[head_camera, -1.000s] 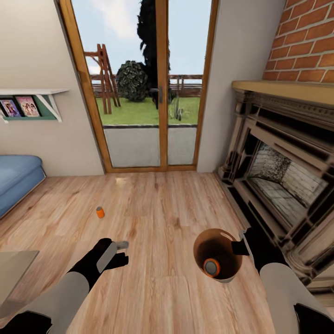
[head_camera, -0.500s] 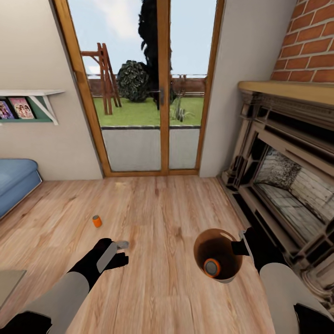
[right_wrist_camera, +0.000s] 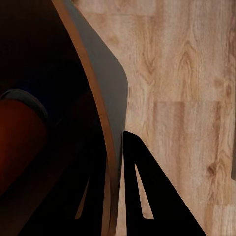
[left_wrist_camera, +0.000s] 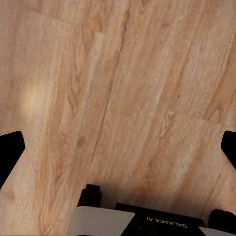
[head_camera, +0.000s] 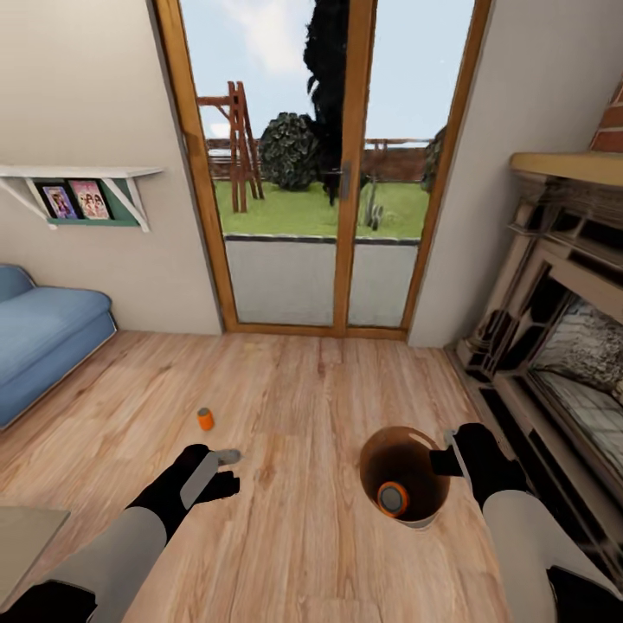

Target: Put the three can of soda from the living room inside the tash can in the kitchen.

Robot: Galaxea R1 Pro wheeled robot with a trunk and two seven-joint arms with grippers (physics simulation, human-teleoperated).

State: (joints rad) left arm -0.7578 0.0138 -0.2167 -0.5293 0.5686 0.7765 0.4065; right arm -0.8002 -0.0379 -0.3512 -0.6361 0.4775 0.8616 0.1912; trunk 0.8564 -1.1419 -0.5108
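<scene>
Camera since swung left; right gripper [head_camera: 446,452] clamping tash can [head_camera: 417,512].

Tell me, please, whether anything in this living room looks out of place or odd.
Yes: an orange soda can stands alone on the wooden floor, ahead of the left claw. Another can lies inside the copper bin, which the right claw holds by its rim. Nothing looks spilled or damaged.

My head cam looks forward-down at the glass doors [head_camera: 342,173] at 12 o'clock; both wrist cams sit close over wood floor [left_wrist_camera: 128,98].
</scene>
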